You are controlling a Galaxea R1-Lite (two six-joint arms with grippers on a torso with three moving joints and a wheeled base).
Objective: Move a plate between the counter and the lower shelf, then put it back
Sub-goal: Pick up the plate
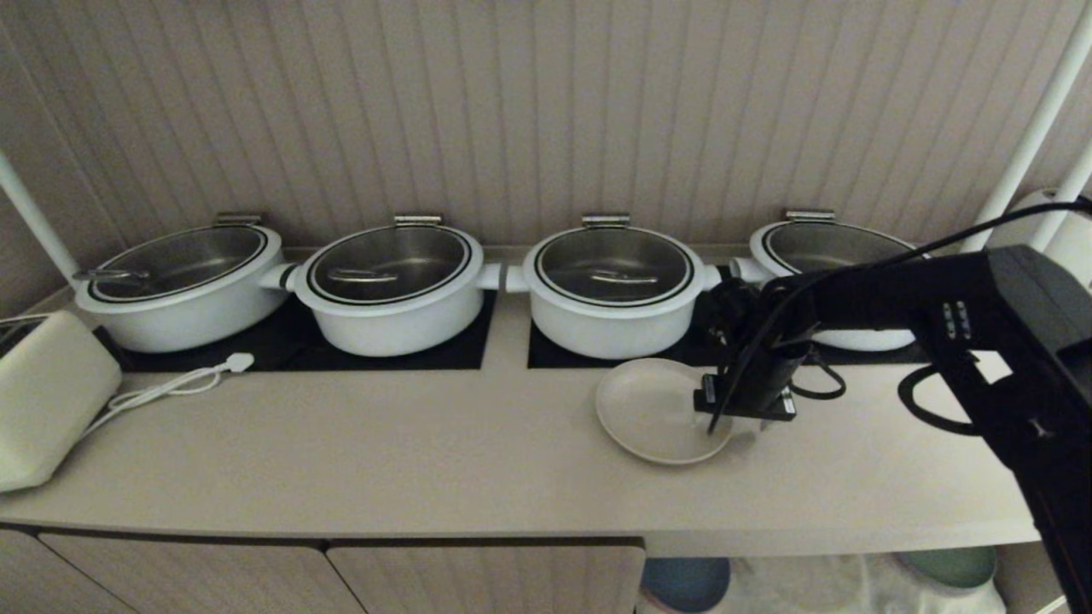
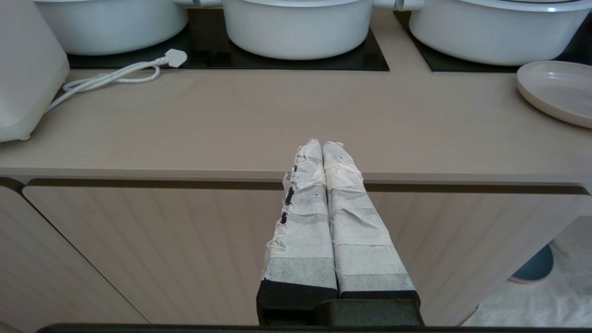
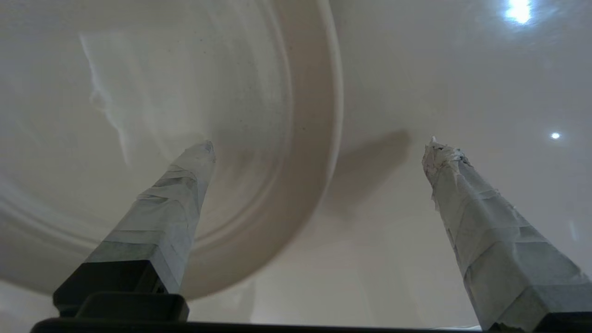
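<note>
Head view | right end effector (image 1: pixel 740 424) spread wide over plate (image 1: pixel 653 409) rim | counter (image 1: pixel 384 443) bare leftward

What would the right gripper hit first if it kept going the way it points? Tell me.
Most likely the plate rim. The right gripper points down, open, with one finger over the plate and the other over the bare counter. How much gap is left is unclear.

Matte plate (image 1: pixel 653 409) on smooth counter (image 1: pixel 384 435); glossy white pots (image 1: pixel 388 290).
</note>
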